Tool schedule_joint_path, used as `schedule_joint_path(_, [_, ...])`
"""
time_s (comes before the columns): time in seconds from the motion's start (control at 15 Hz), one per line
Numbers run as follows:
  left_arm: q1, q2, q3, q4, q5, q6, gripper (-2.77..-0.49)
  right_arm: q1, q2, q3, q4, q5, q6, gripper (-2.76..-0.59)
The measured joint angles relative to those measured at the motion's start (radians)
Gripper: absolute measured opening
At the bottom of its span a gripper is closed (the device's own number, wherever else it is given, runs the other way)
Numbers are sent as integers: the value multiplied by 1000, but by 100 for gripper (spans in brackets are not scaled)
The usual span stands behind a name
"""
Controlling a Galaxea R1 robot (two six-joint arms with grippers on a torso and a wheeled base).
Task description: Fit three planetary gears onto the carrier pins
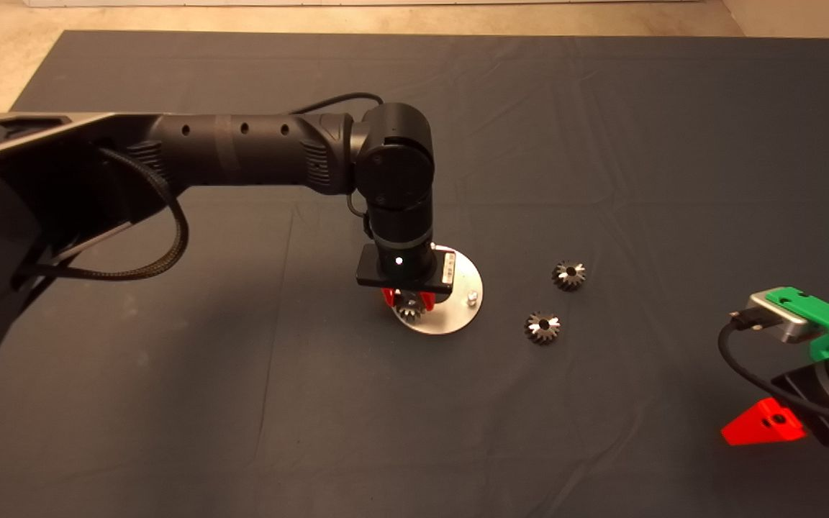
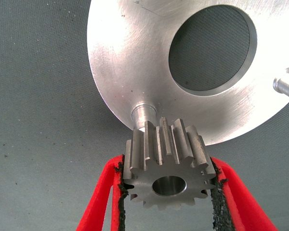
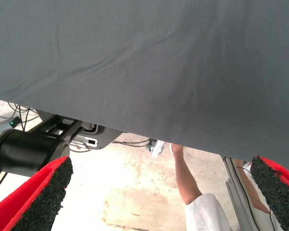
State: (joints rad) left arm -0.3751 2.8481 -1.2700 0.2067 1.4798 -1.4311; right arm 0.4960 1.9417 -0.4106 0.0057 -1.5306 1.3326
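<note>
While the left arm reaches in level from the left edge and bends straight down at its wrist over the middle of the dark mat (image 1: 601,144), the left gripper (image 1: 409,301) hangs at the near-left rim of the round silver disc (image 1: 461,316), its red fingers (image 2: 103,192) closed on a planetary gear (image 2: 167,168) by its toothed flanks. That gear is held tilted, centre hole in plain sight and empty, just beside one carrier pin (image 2: 143,111) and partly in front of it; whether they touch cannot be told. A second pin (image 1: 471,295) stands bare at the disc's right rim. Two more gears (image 1: 568,275) (image 1: 542,327) lie flat on the mat to the right of the disc, apart from it and from each other. Parked at the lower right edge, the right gripper (image 3: 159,192) has its fingers spread wide with nothing between them; past the mat's edge its wrist view shows pale floor and a person's arm (image 3: 185,173).
</note>
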Motion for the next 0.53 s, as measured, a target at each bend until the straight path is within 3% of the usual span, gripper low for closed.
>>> schedule_joint_path(0.53, [-2,0,0,4,7,0,-240,0,0,0,0,0,0,-61])
